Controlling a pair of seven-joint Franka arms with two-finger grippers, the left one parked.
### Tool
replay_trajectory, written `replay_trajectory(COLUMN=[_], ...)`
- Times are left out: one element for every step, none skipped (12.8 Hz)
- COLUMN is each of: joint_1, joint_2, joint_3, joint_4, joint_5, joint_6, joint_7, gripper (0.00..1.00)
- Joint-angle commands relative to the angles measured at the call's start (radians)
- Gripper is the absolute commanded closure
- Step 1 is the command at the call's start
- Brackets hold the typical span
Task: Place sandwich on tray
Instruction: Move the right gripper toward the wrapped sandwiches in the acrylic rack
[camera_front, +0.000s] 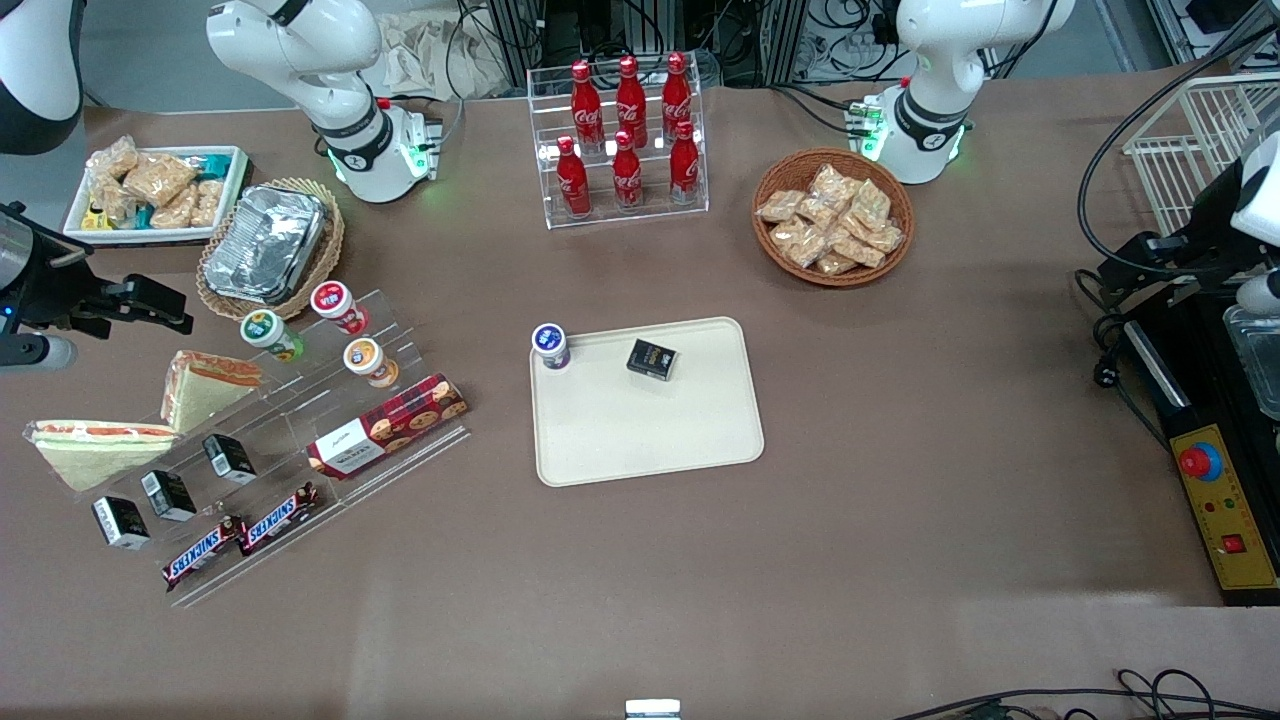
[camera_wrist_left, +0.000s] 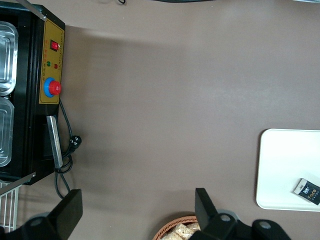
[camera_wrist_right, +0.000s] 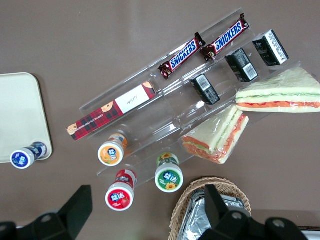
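The gripper hung with its fingers spread wide and nothing between them, above the working arm's end of the table, just beside the wicker basket holding a crinkled foil tray. Below it stood a clear stepped display rack with three small lidded cups, a red cookie box, two Snickers bars and three small black boxes. The sandwich lay flat at the rack's end (red and green stripe showing along one edge), nearer the front camera than the gripper and beside a second wedge propped up. The tray sat mid-table, well apart from the sandwich, carrying a blue-lidded cup and a black box.
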Motion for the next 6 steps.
replay_trajectory(joint_1=[-0.004,-0.004,-0.004,-0.004,-0.004,-0.004], joint_2=[0.001,0.000,0.001,0.001,0.001,0.001], joint_3=[0.000,-0.001,-0.001,-0.001,-0.001,-0.001], joint_4=[0.010,0.009,0.010,0.010,0.010,0.010], joint_5=[0.019,0.019,0.017,0.017,0.017,0.016], joint_6=[0.005,0.007,0.008,0.008,0.010,0.010], joint_7=[0.014,0.014,0.014,0.015,0.014,0.012], gripper=[0.00,0.00,0.00,0.00,0.00,0.00])
